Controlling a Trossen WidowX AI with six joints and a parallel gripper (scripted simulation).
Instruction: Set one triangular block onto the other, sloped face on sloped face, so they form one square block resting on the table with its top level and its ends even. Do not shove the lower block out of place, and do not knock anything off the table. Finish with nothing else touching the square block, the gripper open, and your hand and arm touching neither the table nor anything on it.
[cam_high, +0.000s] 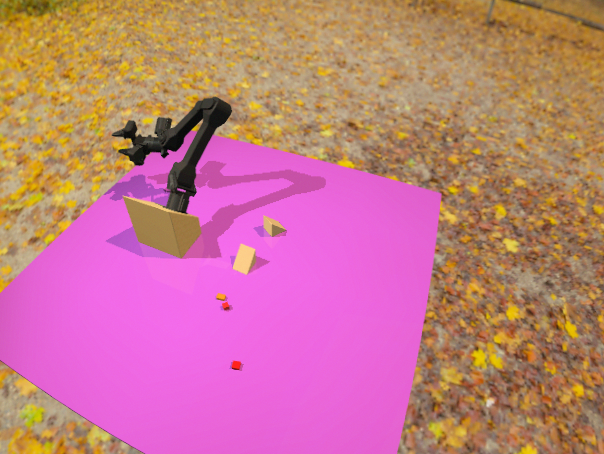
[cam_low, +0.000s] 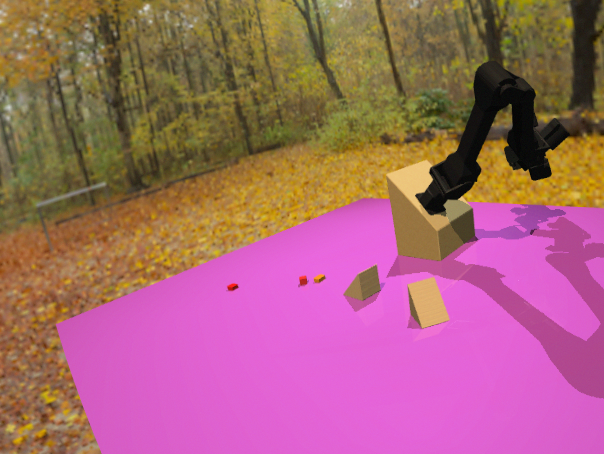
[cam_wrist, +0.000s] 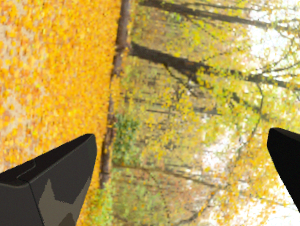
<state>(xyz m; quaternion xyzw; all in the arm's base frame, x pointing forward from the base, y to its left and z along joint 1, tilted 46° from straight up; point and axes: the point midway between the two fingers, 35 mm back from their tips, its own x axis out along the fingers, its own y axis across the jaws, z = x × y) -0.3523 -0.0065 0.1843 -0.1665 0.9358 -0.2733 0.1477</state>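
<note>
One triangular block (cam_high: 244, 259) (cam_low: 370, 283) rests on the table, its sloped face turned up toward the top camera and an upright face toward the exterior camera. The other triangular block (cam_high: 271, 226) (cam_low: 428, 303) rests a short gap away, its sloped face turned up toward the exterior camera. The two blocks are apart and seem to slope away from each other. My gripper (cam_high: 117, 143) (cam_wrist: 183, 140) is open and empty, raised high on the far side of the arm's base from the blocks. Neither block shows in the wrist view.
A large tan box with a slanted top (cam_high: 156, 227) (cam_low: 417, 230) stands close beside the arm's base. An orange piece (cam_high: 221, 297) (cam_low: 319, 278) and a red cube (cam_high: 225, 306) (cam_low: 303, 280) lie near the first block. Another red piece (cam_high: 236, 365) (cam_low: 232, 287) lies farther out.
</note>
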